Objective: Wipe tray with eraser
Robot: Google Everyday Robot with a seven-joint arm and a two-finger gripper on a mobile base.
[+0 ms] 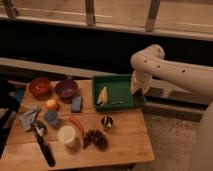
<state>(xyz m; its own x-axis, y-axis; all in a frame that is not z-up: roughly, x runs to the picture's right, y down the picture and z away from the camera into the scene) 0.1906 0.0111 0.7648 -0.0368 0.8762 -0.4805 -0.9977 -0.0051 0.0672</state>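
The green tray (pixel 120 85) lies at the back right of the wooden table (pixel 125 137), with a pale yellow item (pixel 102 95) in its left half. My white arm (pixel 165 67) reaches in from the right and bends down. The dark gripper (pixel 139 99) hangs at the tray's right rim, just above it. It is shut, and the small dark shape at its tip looks like the eraser, which I cannot tell apart from the fingers. No black block lies on the table.
Left of the tray stand a red bowl (pixel 39 86), a purple bowl (pixel 66 88) and a blue block (pixel 76 103). A metal cup (pixel 106 121), brown cluster (pixel 96 139), white cup (pixel 66 134) and black-handled tool (pixel 44 147) sit nearer the front. The table's right edge is close to the tray.
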